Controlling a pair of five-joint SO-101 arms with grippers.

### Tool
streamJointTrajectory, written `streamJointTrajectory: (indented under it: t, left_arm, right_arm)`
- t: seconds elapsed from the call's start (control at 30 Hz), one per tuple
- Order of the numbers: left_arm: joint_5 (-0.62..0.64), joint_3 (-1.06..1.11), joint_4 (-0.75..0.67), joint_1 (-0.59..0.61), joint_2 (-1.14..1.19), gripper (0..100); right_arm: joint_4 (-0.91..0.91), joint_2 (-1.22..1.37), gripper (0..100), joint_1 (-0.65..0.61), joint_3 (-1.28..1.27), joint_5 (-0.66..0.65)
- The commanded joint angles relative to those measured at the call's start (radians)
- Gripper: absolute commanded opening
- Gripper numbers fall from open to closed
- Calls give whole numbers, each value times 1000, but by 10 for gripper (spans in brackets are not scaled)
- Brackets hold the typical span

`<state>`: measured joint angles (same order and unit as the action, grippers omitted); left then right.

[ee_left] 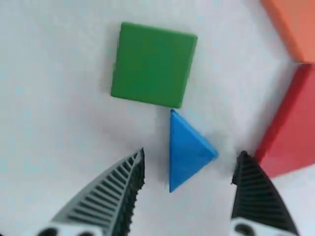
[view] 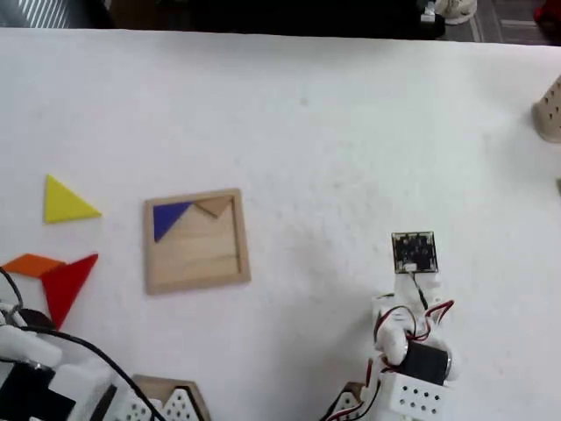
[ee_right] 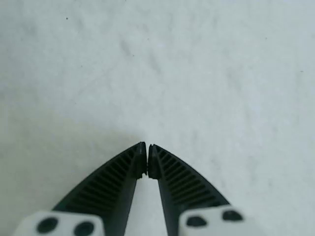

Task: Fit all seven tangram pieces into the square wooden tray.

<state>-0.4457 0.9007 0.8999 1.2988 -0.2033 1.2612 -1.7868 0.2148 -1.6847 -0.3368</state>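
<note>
Fingers of left gripper (ee_left: 189, 164) wide, straddling small blue triangle (ee_left: 184, 147) left of tray (view: 197, 281). Right gripper (ee_right: 147, 160) pinched, empty. In tray: navy triangle (view: 166, 219). Outside, left: yellow triangle (view: 66, 202), orange piece (view: 31, 264), red triangle (view: 68, 282), green square (ee_left: 153, 64).

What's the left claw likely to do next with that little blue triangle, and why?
Probably close on the small blue triangle and lift it. The left gripper hangs over it with jaws open on either side, not touching it. The piece lies on the white table, outside the wooden tray, which has bare floor left.
</note>
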Motion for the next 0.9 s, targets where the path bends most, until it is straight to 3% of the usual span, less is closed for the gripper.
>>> streamJointTrajectory:
  t: [0.0,0.4,0.63,0.87]
  left_arm:
    - [20,-28,5,-2,-4,286]
    - [21,-29,20,-7,-4,284]
    - [15,-40,20,-19,-4,183]
    - [14,-38,20,-28,-4,221]
  right_arm:
    - [5,-12,17,5,-6,-9]
    - [5,-12,17,5,-6,-9]
    - [5,-12,17,5,-6,-9]
    - [5,-12,17,5,-6,-9]
